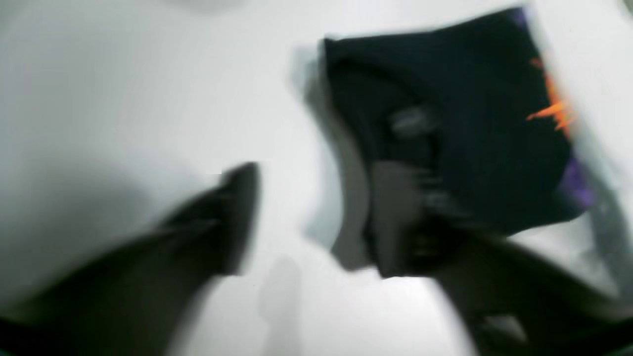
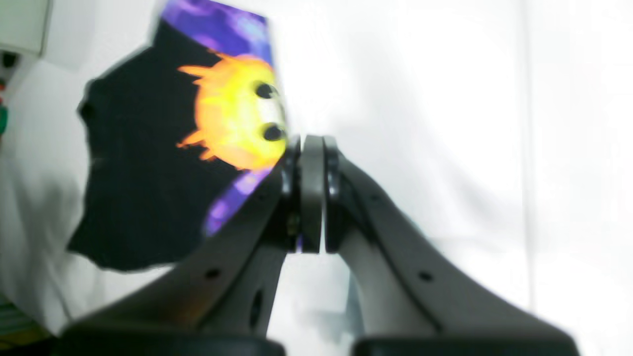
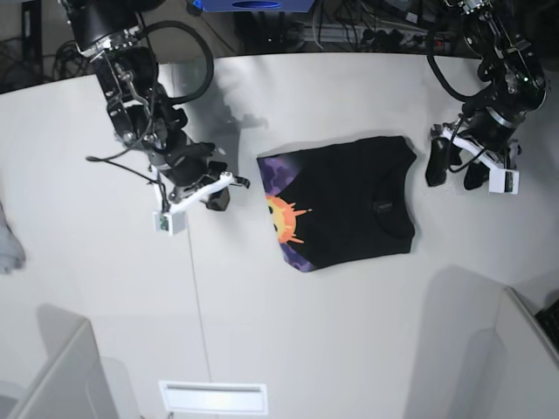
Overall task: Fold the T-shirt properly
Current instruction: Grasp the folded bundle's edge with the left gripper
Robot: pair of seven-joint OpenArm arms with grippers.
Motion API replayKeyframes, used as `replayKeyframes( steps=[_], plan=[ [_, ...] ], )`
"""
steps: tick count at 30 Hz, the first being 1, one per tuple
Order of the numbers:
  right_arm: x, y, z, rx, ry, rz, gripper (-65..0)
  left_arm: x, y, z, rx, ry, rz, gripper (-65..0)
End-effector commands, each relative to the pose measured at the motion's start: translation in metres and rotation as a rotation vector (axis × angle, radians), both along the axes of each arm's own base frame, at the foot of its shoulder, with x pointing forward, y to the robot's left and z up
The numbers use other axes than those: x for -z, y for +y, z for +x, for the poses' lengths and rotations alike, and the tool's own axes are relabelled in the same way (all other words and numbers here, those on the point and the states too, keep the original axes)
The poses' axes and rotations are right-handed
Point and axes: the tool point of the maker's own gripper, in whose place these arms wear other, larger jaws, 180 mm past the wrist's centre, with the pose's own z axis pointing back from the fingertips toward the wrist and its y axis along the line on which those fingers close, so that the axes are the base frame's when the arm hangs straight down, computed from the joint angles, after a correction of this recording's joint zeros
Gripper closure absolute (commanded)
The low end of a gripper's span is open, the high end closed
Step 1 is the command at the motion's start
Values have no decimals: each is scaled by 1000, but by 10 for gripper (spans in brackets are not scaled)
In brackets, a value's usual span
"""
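Note:
The black T-shirt (image 3: 349, 205) lies folded into a rough rectangle in the middle of the white table (image 3: 288, 96). Its purple print and orange-yellow sun face (image 3: 281, 218) show along its left edge. My left gripper (image 3: 454, 168) is open and empty just right of the shirt's collar side. The left wrist view is blurred: the open gripper (image 1: 316, 222) is at the edge of the T-shirt (image 1: 474, 123). My right gripper (image 3: 216, 194) is shut and empty, left of the shirt. In the right wrist view the shut gripper (image 2: 311, 148) is beside the sun face (image 2: 237, 118).
A small light grey cloth (image 3: 9, 243) lies at the table's left edge. White panels stand at the front left (image 3: 52, 375) and front right (image 3: 515, 367). A white slot plate (image 3: 212, 397) sits at the front edge. Cables and a blue box (image 3: 253, 4) lie behind the table.

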Motion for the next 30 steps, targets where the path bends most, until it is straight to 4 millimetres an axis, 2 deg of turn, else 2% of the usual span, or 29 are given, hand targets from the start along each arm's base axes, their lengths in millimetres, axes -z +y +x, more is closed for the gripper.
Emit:
replayKeyframes(
  steps=[1, 2, 3, 7, 12, 16, 20, 25, 30],
  plan=[
    [-18, -1, 8, 7, -63, 18, 0, -12, 1, 7, 5, -40, 2, -569],
    [-18, -3, 6, 12, -60, 19, 0, -12, 1, 8, 5, -42, -1, -627],
    [-18, -4, 4, 17, -58, 21, 0, -13, -3, 11, 11, -47, -10, -650],
    [-16, -9, -4, 32, -46, 23, 0, -6, -9, 17, -8, -48, -63, -650],
    [-10, -11, -13, 35, -26, 21, 0, 26, -5, 27, -49, 16, -153, -650],
    [-8, -10, -15, 34, -19, 22, 0, 45, -22, 38, -8, 65, -186, -650],
    [-6, -11, -18, 34, -13, 21, 0, 56, -32, 47, 2, 87, -221, -650],
    [-4, -11, -20, 35, -6, 21, 0, 69, -32, 56, -61, 126, -281, -650],
    [-3, -16, -20, 33, -8, 4, 0, 80, -60, 62, -5, 182, -298, -650]
  ],
)
